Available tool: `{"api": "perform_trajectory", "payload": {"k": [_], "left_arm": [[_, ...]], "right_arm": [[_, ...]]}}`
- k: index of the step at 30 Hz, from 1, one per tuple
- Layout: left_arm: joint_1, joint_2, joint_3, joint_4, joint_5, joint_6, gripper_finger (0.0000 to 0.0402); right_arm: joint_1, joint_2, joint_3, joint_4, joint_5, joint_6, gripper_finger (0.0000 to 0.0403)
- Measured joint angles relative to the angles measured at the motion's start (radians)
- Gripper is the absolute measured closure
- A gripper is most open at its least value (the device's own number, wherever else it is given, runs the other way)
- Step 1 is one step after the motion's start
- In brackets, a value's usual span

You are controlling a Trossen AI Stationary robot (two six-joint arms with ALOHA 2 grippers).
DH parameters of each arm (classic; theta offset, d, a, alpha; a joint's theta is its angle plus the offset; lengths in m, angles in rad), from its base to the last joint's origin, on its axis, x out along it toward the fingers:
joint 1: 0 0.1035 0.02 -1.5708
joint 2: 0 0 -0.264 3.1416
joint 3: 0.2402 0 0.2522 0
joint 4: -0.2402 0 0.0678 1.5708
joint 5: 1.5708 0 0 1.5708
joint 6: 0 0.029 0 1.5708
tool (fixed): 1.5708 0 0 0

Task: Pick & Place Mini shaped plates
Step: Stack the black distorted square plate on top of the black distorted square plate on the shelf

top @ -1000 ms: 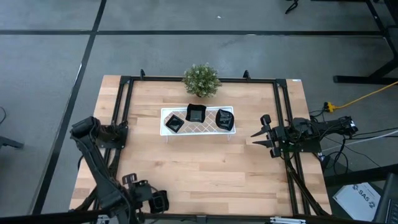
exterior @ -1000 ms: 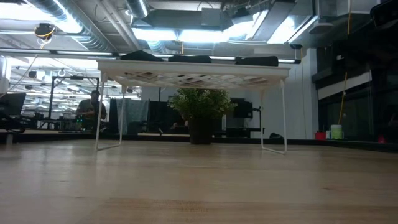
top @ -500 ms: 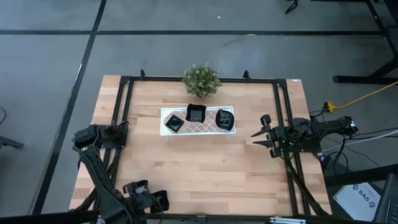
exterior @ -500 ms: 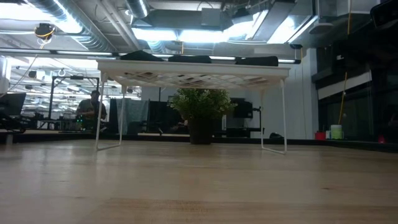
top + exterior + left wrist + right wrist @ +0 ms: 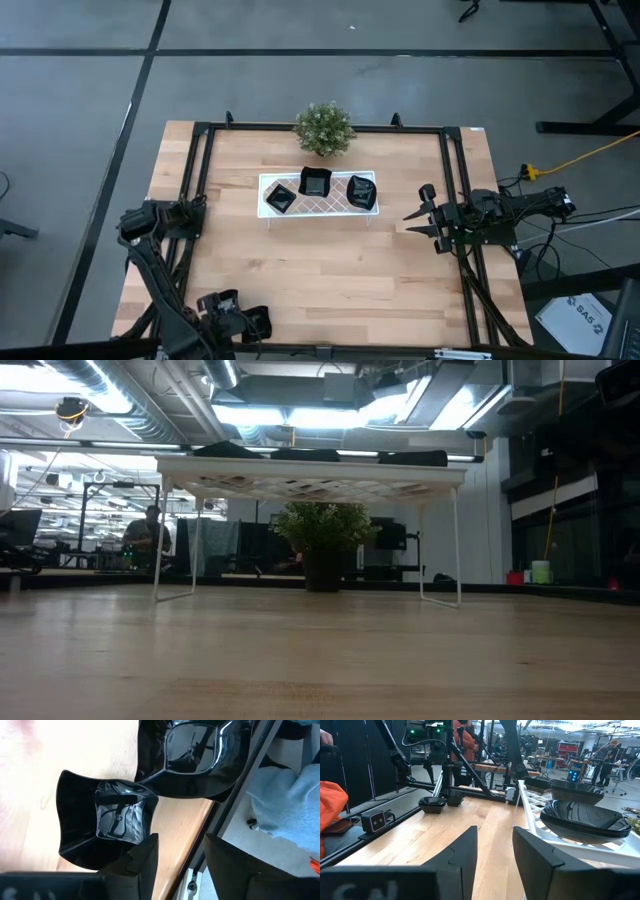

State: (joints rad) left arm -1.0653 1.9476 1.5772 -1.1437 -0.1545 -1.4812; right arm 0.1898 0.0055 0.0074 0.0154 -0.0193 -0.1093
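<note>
At the counter's (image 5: 330, 260) near left corner, the left hand (image 5: 177, 850) is partly open just beside two mini plates (image 5: 117, 817).

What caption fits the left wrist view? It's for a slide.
Left gripper, fingers apart, poised over two mini shaped plates at the table edge.
</note>
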Motion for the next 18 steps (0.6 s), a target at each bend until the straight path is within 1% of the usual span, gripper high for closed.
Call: {"api": "perform_trajectory", "payload": {"k": [9,12,18], "left_arm": [[-0.003,0.0,0.0,0.0,0.002,0.002,0.0261],[-0.002,0.009,0.0,-0.007,0.027,0.016,0.0264],[-0.003,0.068,0.0,-0.058,0.087,0.037,0.0267]], "right_arm": [[0.0,0.0,0.0,0.0,0.0,0.0,0.0279],[0.0,0.0,0.0,0.0,0.0,0.0,0.0279],[0.0,0.0,0.0,0.0,0.0,0.0,0.0279]]}}
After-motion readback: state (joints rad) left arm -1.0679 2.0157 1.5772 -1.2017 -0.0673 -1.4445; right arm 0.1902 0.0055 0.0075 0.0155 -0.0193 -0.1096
